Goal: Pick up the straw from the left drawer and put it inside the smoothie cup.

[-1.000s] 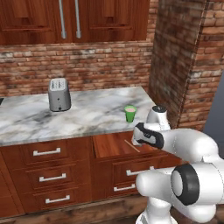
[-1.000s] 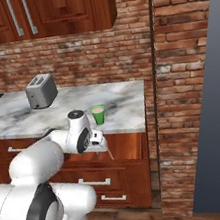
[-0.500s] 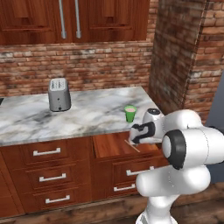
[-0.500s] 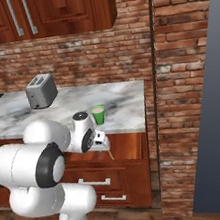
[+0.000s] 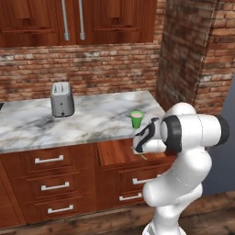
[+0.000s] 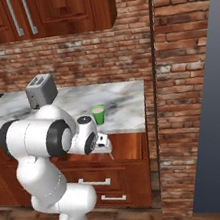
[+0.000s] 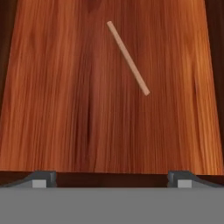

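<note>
In the left base view, a grey toaster [image 5: 62,98] is seen at the left of the marble counter [image 5: 92,121], and the smoothie cup [image 5: 136,119], bright green with pink contents, is placed near the counter's right front edge. Below and just in front of the cup, the top right drawer [image 5: 117,152] is pulled open, and the gripper [image 5: 139,148] is held above its right part by the white arm.

In the right base view, the same layout is given from the other side: toaster at left, cup on the counter behind the hand, and the open drawer under the gripper.

In the hand view, the drawer's plain wood floor is looked down upon. The straw [image 7: 128,57] is seen lying flat on the floor, aslant, from upper left to lower right, well apart from the drawer walls. The two fingertips [image 7: 40,179] are shown at the lower corners, spread wide and released, with nothing between them.

The step in hand is judged to be the approach for the pick. For a good grasp, the hand is best advanced until the straw's middle is centred between the fingers, and rolled so that the straw is crossed squarely, before a straight descent. A grip near the middle is advised, so that tilting is limited when the straw is later stood in the cup.
</note>
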Controlling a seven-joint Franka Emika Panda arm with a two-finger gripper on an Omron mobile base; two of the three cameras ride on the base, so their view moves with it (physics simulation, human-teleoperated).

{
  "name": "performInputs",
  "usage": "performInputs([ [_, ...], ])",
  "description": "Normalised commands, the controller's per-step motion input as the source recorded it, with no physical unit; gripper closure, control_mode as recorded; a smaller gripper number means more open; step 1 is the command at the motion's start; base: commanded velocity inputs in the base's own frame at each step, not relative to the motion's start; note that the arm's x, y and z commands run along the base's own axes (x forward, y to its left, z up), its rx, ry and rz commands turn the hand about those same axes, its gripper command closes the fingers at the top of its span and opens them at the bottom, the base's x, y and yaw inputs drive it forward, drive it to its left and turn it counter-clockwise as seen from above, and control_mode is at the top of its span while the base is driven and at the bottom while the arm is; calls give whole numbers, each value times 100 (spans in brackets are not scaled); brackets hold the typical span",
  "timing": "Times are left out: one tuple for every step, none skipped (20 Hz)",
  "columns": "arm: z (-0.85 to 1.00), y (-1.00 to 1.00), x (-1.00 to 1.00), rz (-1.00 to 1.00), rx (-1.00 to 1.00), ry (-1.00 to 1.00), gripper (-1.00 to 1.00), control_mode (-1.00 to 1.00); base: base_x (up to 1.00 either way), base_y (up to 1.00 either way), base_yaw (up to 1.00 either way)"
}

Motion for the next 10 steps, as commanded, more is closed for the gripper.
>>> performInputs([
  [-41, 0, 19, 0, 0, 6, -100, -100, 0, 0, 0],
  [-38, 0, 19, 0, 0, 6, -100, -100, 0, 0, 0],
  [-37, 0, 19, 0, 0, 7, -100, -100, 0, 0, 0],
  [-36, 0, 19, 0, 0, 7, -100, -100, 0, 0, 0],
  [-35, 0, 19, 0, 0, 7, -100, -100, 0, 0, 0],
  [-34, 0, 19, 0, 0, 7, -100, -100, 0, 0, 0],
  [-33, 0, 19, 0, 0, 9, -100, -100, 0, 0, 0],
  [-31, 0, 19, 0, 0, 11, -100, -100, 0, 0, 0],
  [-27, 0, 15, 0, 0, 15, -100, -100, 0, 0, 0],
  [-19, 0, 13, 0, 0, 20, -100, -100, 0, 0, 0],
])
